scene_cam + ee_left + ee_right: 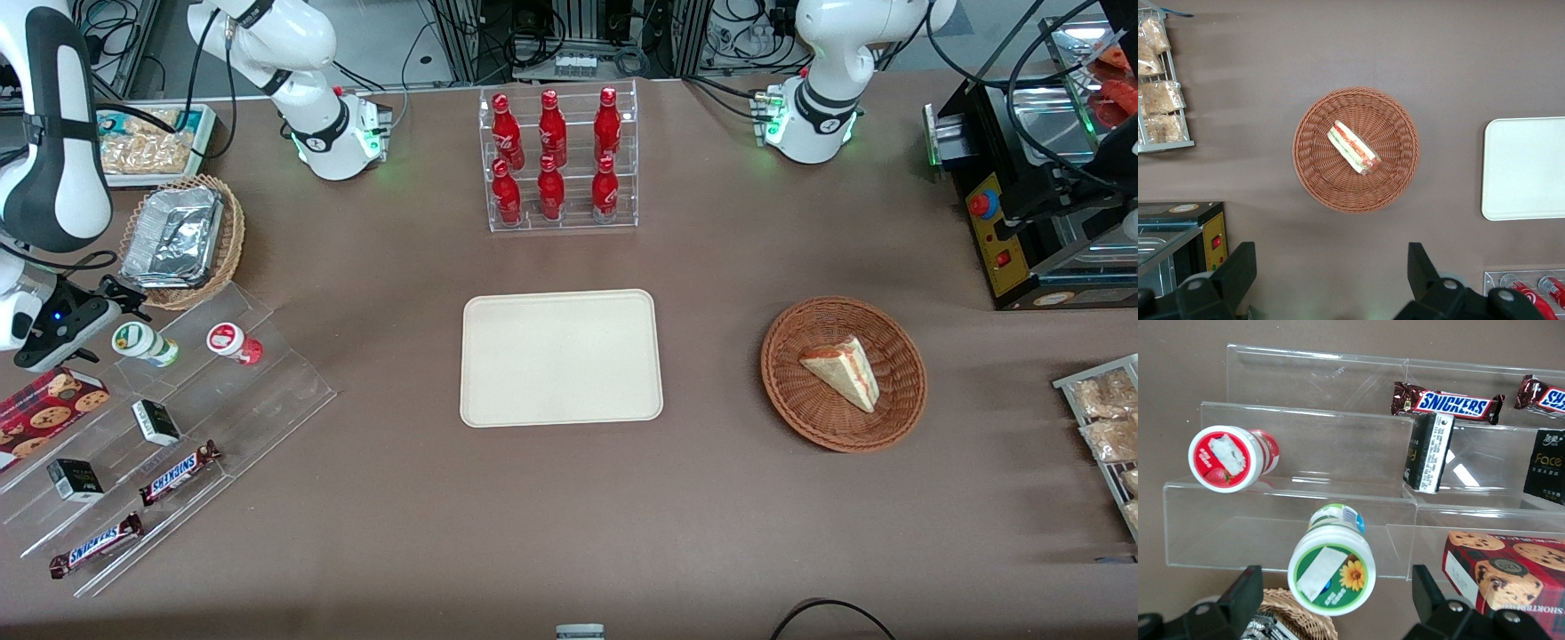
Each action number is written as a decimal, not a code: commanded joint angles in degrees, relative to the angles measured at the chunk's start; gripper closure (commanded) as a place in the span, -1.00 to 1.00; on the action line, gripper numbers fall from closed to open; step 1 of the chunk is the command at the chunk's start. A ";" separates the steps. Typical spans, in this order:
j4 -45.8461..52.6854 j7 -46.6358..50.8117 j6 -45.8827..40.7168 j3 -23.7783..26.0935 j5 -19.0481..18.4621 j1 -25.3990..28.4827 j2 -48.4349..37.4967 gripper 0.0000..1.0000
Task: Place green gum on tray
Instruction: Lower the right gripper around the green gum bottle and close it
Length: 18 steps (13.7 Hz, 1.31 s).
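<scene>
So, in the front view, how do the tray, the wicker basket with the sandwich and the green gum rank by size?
1. tray
2. wicker basket
3. green gum, beside the open gripper

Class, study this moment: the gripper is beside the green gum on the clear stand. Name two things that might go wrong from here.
1. The green gum lies tilted on the clear stepped stand; the open gripper might knock it so it rolls off.
2. The red-lidded bottle sits beside it and might get bumped or grabbed by mistake.
The tray lies well away, toward the table's middle, so a loose grasp may drop it on the way.
</scene>
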 commanded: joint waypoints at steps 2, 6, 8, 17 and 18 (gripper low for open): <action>-1.31 -1.10 3.64 0.33 0.84 -0.64 0.98 -0.98; -2.46 -1.10 5.84 0.33 1.20 -0.64 1.86 -0.58; -2.46 -1.10 5.67 0.33 1.20 -0.64 1.77 0.68; -0.70 2.74 0.05 1.03 1.28 0.67 -0.60 1.00; -0.18 4.68 -1.35 1.03 1.28 1.98 -1.12 1.00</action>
